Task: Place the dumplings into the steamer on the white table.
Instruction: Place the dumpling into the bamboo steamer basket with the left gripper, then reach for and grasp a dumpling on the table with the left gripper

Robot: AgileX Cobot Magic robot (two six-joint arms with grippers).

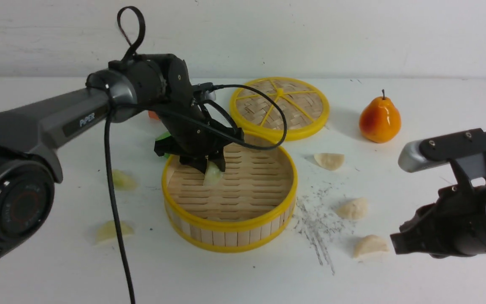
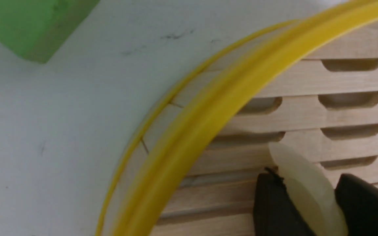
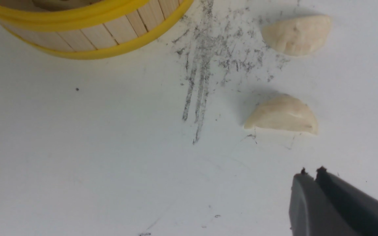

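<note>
Step in hand: delivery of one dumpling, as I judge it; the left gripper [image 1: 211,169] [image 2: 308,183] holds a pale yellowish-green crescent toy dumpling [image 1: 212,174] [image 2: 302,177] low over the slatted floor of the round bamboo steamer with yellow rims [image 1: 226,236], inside its left part, near the rim
Left pincer: jaws part-way apart and clamped on that dumpling's two faces; whether its edge touches the slats, I cannot tell
Right pincer: the right gripper [image 1: 397,244] [image 3: 312,171] has its jaws almost together with nothing between them, well above the large scuffed white table [image 1: 234,278]
Dumplings outside: two pale green dumplings [image 1: 122,179] [image 1: 112,230] lie left of the steamer, three cream-white dumplings [image 1: 329,161] [image 1: 353,208] [image 1: 370,245] right of it; the nearest lies just beside the right gripper
Progress: early, five of six on the table
Next move: calls for opening the left jaws so the dumpling settles on the slats, then lifting clear of the rim; the right jaws must spread before any grasp
Bystanders: flat woven yellow-spoked lid [image 1: 279,107] and orange pear [image 1: 379,120], behind
</note>
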